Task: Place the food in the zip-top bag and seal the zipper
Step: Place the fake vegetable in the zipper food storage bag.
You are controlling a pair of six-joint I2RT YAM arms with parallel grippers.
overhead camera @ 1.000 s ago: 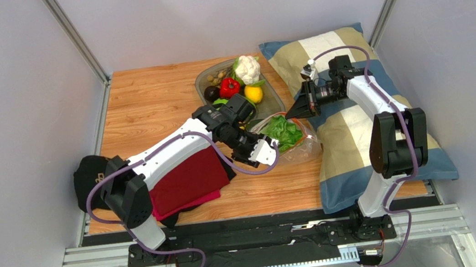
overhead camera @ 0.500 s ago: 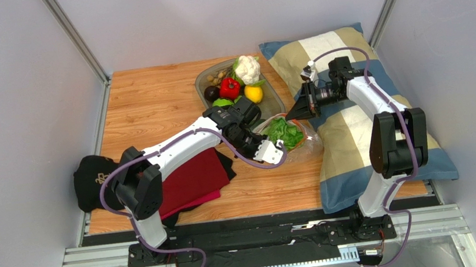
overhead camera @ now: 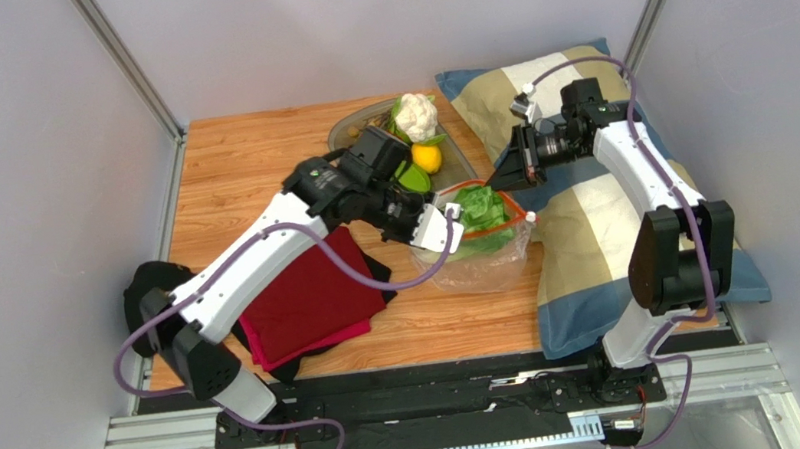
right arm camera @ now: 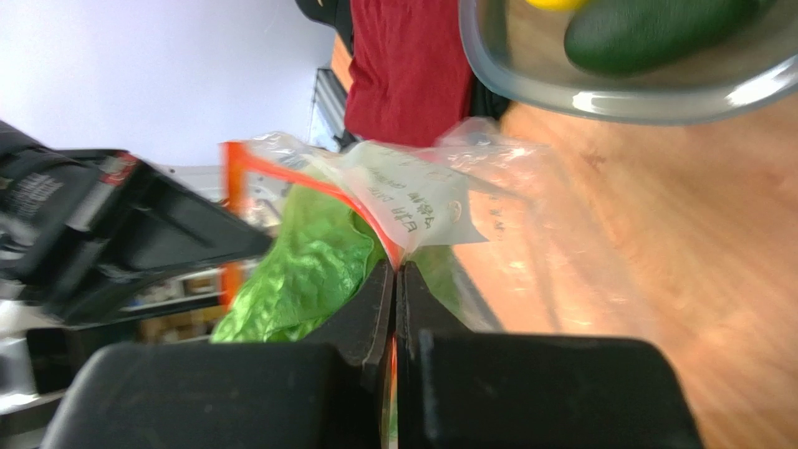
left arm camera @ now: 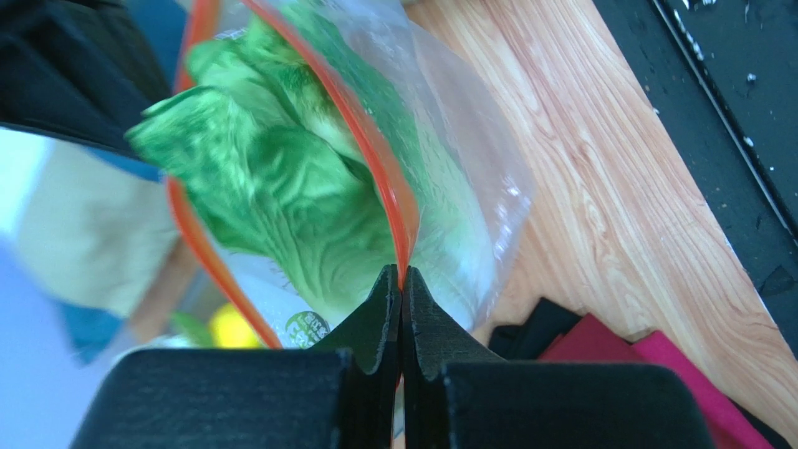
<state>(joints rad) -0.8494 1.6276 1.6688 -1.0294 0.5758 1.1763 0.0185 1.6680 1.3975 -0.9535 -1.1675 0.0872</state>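
Note:
The clear zip-top bag (overhead camera: 481, 260) hangs mouth-up between both grippers above the table, with the green cabbage (overhead camera: 481, 214) inside. My left gripper (overhead camera: 449, 223) is shut on the red-orange zipper (left arm camera: 367, 142) at the mouth's near-left edge. In the left wrist view the strip runs right into the left gripper (left arm camera: 401, 273), with the cabbage (left arm camera: 272, 178) behind it. On the mouth's opposite edge my right gripper (right arm camera: 395, 271) is shut, with the cabbage (right arm camera: 300, 271) beside it. The cauliflower (overhead camera: 417, 116) and the yellow fruit (overhead camera: 427, 157) lie in the tray.
The grey tray (overhead camera: 348, 130) stands at the back, holding a round green fruit (overhead camera: 412, 180) too. A striped pillow (overhead camera: 601, 215) fills the right side under the right arm. A red cloth (overhead camera: 305, 301) and a black cap (overhead camera: 153, 294) lie at the front left.
My left gripper has shut on the bag's zipper edge. Both arms have risen and lifted the bag off the table, so it now hangs with its mouth stretched between them.

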